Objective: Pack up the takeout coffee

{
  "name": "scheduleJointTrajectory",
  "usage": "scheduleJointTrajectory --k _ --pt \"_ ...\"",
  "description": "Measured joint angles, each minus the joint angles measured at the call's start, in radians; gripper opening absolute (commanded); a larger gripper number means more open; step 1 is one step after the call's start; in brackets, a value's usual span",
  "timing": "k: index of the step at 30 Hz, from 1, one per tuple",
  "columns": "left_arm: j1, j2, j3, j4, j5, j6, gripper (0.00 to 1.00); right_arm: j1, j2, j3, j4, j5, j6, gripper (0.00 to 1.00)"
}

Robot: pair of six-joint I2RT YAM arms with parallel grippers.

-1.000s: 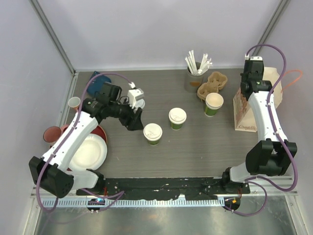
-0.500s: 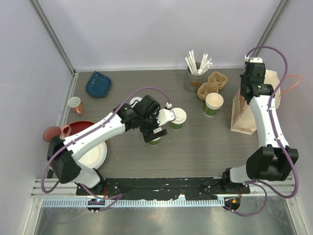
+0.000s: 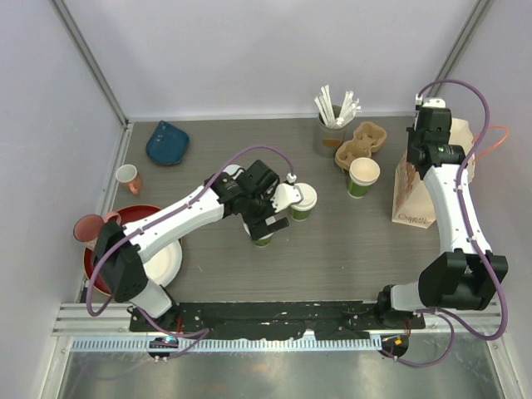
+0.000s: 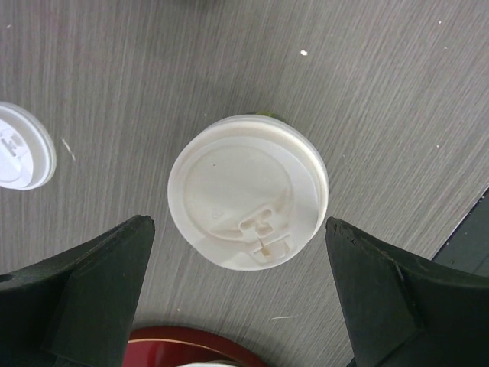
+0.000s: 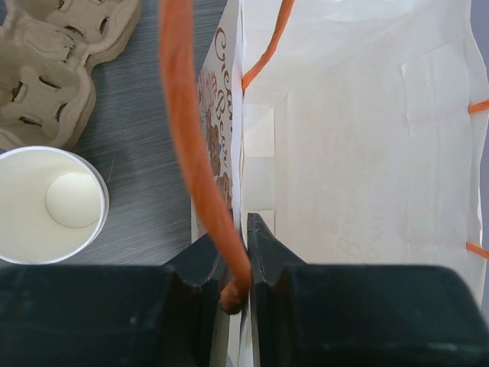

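Left gripper [image 4: 237, 223] is hanging spread wide, upright lidded cup [image 4: 248, 191] sitting directly beneath, between its fingers; right gripper [image 5: 235, 264] is pinching the rim of the paper bag [image 5: 359, 153].

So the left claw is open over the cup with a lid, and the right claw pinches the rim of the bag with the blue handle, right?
Not blue: the right wrist view shows the handle is orange. The rest stands: left gripper open over the lidded cup, right gripper pinching the bag's rim.

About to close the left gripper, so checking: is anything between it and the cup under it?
Nothing visible. The lidded cup shows unobstructed between the open jaws of the left gripper; a second cup stands apart.
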Motion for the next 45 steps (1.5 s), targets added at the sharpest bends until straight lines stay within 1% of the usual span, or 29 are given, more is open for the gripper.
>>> scheduleJointTrajectory --k 9,12,16,21,22,23,31,35,42,45 --pt "0.000 0.045 0.013 0.001 0.028 -0.002 1.00 0.000 -0.009 -0.003 0.002 -0.023 0.000 0.17" --pt "0.000 0.063 0.013 0.002 0.035 -0.002 0.98 0.000 -0.009 -0.005 0.008 -0.027 0.000 0.17" --pt "0.000 0.076 0.014 0.002 0.042 -0.001 0.92 0.000 -0.010 -0.010 0.011 -0.031 0.000 0.17" --pt "0.000 0.080 0.025 -0.001 0.048 0.002 0.80 0.000 -0.022 -0.016 0.015 -0.039 0.000 0.17" --pt "0.000 0.081 0.031 0.000 0.050 0.002 0.76 0.000 -0.023 -0.016 0.015 -0.040 0.000 0.16" --pt "0.000 0.082 0.036 0.000 0.050 0.003 0.75 0.000 -0.024 -0.016 0.016 -0.042 0.000 0.16" --pt "0.006 0.109 0.064 -0.001 0.048 0.010 0.73 0.000 -0.029 -0.019 0.018 -0.052 0.000 0.16" --pt "0.031 0.139 0.102 -0.006 0.047 0.025 0.73 0.000 -0.035 -0.019 0.019 -0.058 0.000 0.16" --pt "0.142 0.243 0.251 -0.017 0.047 0.035 0.75 0.000 -0.036 -0.020 0.022 -0.067 0.001 0.15" --pt "0.190 0.311 0.354 -0.038 0.057 0.039 0.75 0.000 -0.036 -0.021 0.022 -0.071 0.001 0.15"
